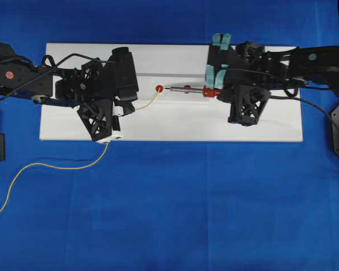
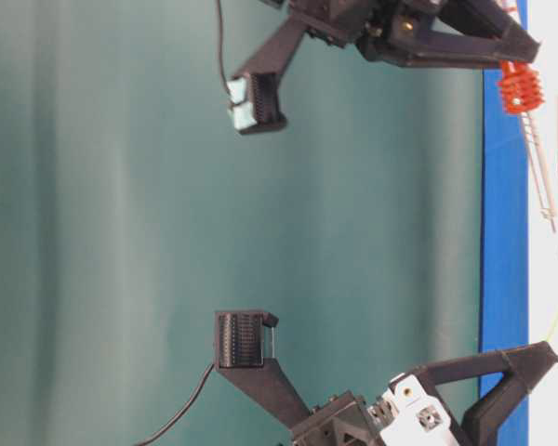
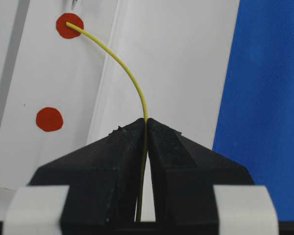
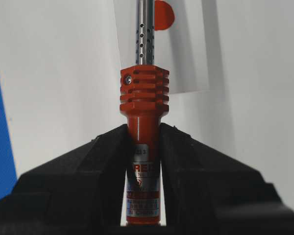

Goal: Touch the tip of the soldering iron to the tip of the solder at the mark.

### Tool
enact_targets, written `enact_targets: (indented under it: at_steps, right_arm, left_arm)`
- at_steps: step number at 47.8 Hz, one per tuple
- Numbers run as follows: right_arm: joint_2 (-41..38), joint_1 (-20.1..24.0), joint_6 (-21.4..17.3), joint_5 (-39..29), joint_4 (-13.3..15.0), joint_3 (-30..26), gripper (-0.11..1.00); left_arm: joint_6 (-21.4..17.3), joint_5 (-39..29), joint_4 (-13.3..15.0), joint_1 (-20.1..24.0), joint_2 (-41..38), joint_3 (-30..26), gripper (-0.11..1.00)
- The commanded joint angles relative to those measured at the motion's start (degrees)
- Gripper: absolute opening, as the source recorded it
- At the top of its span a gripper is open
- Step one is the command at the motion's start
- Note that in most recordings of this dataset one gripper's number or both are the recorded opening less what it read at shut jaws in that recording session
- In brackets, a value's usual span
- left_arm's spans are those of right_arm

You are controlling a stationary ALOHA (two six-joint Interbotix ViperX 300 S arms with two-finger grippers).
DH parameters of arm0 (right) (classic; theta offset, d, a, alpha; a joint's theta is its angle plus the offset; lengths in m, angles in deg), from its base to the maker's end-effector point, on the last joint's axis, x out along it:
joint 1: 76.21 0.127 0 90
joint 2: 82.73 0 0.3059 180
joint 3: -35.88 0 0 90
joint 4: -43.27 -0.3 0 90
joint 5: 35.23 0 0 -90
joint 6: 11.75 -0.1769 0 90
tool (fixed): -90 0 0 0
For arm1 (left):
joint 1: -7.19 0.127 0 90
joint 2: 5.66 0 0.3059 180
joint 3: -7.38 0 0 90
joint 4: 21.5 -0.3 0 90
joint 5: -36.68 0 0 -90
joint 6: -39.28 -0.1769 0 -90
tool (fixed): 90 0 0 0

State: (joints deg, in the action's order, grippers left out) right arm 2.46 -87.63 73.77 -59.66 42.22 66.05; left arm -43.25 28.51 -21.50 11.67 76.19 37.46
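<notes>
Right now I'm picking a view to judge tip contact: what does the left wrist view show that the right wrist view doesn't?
Left wrist only: the solder pinched in the left claw, its tip on a red mark.
Right wrist only: the iron gripped by the right claw; its tip is out of frame.
Both: the white board, red dots.

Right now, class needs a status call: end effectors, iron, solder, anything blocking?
Left end effector shut on solder. Right end effector shut on soldering iron. Solder tip on red mark; iron tip just short. Nothing between.

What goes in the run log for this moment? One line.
left claw: shut on solder | right claw: shut on soldering iron | tips: apart
</notes>
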Motion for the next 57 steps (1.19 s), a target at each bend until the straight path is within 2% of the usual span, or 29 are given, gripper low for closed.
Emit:
enact_targets:
  at_steps: [1, 57]
  right_arm:
    - [-0.26, -0.18, 0.09, 0.35, 0.18, -1.93, 0.06]
    - [-2.2, -0.18, 0.09, -0.26, 0.26, -3.34, 0.06]
  left_arm:
    - [0.18, 0.26, -0.09, 0.18, 0.79, -0.53, 0.03]
    - [0.26, -0.09, 0.0, 0.09, 0.79, -0.35, 0.03]
